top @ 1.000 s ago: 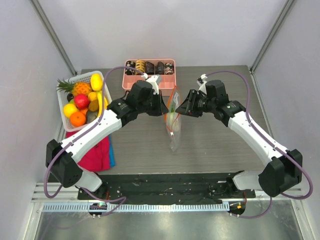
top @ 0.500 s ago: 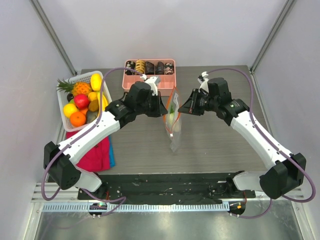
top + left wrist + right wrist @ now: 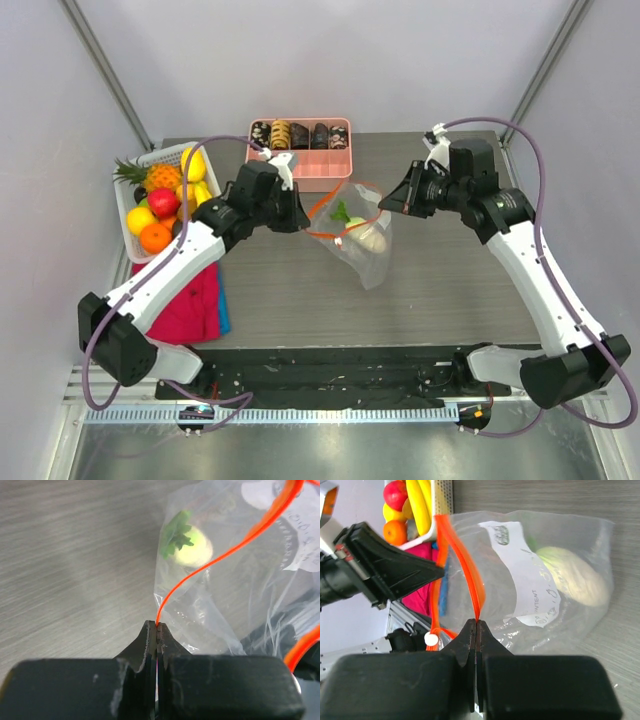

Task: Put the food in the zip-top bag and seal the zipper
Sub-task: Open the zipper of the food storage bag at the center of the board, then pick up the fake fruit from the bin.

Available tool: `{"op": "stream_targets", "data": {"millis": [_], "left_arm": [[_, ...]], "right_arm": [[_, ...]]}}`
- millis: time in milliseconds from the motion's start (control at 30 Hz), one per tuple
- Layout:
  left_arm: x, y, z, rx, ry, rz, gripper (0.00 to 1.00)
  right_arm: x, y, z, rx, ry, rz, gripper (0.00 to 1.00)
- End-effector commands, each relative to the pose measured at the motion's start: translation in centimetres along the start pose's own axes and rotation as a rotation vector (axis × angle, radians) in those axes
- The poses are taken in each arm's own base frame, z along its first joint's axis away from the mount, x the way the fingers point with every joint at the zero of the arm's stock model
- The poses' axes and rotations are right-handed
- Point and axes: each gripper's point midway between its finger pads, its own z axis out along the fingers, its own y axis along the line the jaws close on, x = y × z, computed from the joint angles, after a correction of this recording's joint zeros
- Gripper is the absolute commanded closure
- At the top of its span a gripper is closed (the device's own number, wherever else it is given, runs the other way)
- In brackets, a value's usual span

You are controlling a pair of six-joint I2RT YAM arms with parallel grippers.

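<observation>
The clear zip-top bag (image 3: pixel 362 245) hangs spread between my two grippers, its mouth held wide. My left gripper (image 3: pixel 158 626) is shut on one side of the orange-red zipper (image 3: pixel 200 567). My right gripper (image 3: pixel 476 622) is shut on the opposite side of the zipper (image 3: pixel 465 565), whose white slider (image 3: pixel 430 639) dangles to the left. A white radish (image 3: pixel 368 234) with green leaves lies inside the bag (image 3: pixel 235 595). More food sits in the white basket (image 3: pixel 131 229): pineapple (image 3: pixel 160 177), red fruit (image 3: pixel 163 202), orange ball (image 3: pixel 155 238).
A pink divided tray (image 3: pixel 300 165) with dark pieces stands behind the bag at the table's far edge. A red and blue cloth (image 3: pixel 195 300) lies below the basket at the left. Bananas and lemons fill the rest of the basket.
My right gripper has shut on the zipper strip. Both arms then drew apart, pulling the narrow upright bag open into a wide loop.
</observation>
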Motion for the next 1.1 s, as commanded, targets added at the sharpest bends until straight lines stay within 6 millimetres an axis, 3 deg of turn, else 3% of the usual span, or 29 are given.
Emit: {"op": "stream_targets", "data": {"millis": [0, 100, 200, 233, 300, 333, 400, 433, 500, 533, 600, 633, 733, 767, 833, 867, 967, 1067], "left_arm": [[2.0, 0.0, 1.8, 0.033, 0.089, 0.05, 1.0], [2.6, 1.3, 3.2, 0.007, 0.124, 0.048, 0.98], [1.2, 1.9, 2.6, 0.027, 0.084, 0.041, 0.77], [0.7, 1.6, 2.0, 0.063, 0.075, 0.039, 0.58], [-1.4, 2.6, -0.2, 0.071, 0.013, 0.029, 0.43], [-2.0, 3.2, -1.0, 0.067, -0.005, 0.018, 0.3], [-3.2, 4.4, -3.9, 0.067, -0.056, 0.005, 0.21], [-4.2, 6.8, -5.4, 0.013, -0.096, -0.023, 0.12], [-4.8, 9.4, -7.7, -0.066, -0.133, -0.042, 0.01], [-6.1, 11.7, -10.2, -0.127, -0.2, -0.063, 0.0], [-6.9, 14.8, -13.0, -0.227, -0.25, -0.066, 0.0], [-7.6, 17.5, -15.1, -0.304, -0.296, -0.108, 0.0], [-8.0, 21.3, -17.5, -0.372, -0.306, -0.179, 0.0], [-8.0, 23.5, -18.9, -0.417, -0.318, -0.224, 0.0], [-8.0, 25.4, -19.9, -0.462, -0.284, -0.223, 0.02], [-7.5, 27.3, -19.9, -0.489, -0.254, -0.258, 0.02], [-6.5, 30.0, -19.5, -0.527, -0.168, -0.292, 0.04], [-6.0, 31.2, -18.7, -0.526, -0.125, -0.3, 0.05]], "right_arm": [[2.3, -0.4, -0.1, -0.007, 0.054, 0.009, 0.99], [3.2, -2.0, 1.3, 0.021, 0.073, 0.036, 0.99], [3.0, -1.9, 2.6, 0.006, 0.069, 0.043, 0.99], [2.9, -1.8, 2.9, 0.004, 0.067, 0.048, 0.99], [2.5, -1.6, 3.5, -0.006, 0.057, 0.046, 0.99], [2.4, -1.6, 3.6, -0.006, 0.056, 0.051, 0.99], [2.6, -1.4, 4.0, -0.015, 0.056, 0.059, 0.99], [2.7, -1.4, 4.2, -0.018, 0.056, 0.062, 0.99], [3.0, -1.4, 4.4, -0.021, 0.057, 0.066, 0.99], [3.2, -1.6, 4.6, -0.018, 0.062, 0.072, 0.99], [3.3, -1.6, 4.7, -0.019, 0.06, 0.074, 0.99], [3.4, -1.7, 4.7, -0.018, 0.061, 0.077, 0.99], [3.4, -1.6, 4.7, -0.019, 0.057, 0.079, 0.99], [3.4, -1.6, 4.7, -0.022, 0.058, 0.078, 0.99], [3.3, -1.6, 4.7, -0.019, 0.056, 0.073, 0.99], [3.4, -1.6, 4.7, -0.018, 0.057, 0.072, 0.99], [3.3, -1.6, 4.8, -0.016, 0.057, 0.07, 0.99], [3.3, -1.7, 4.9, -0.013, 0.06, 0.07, 0.99]]}}
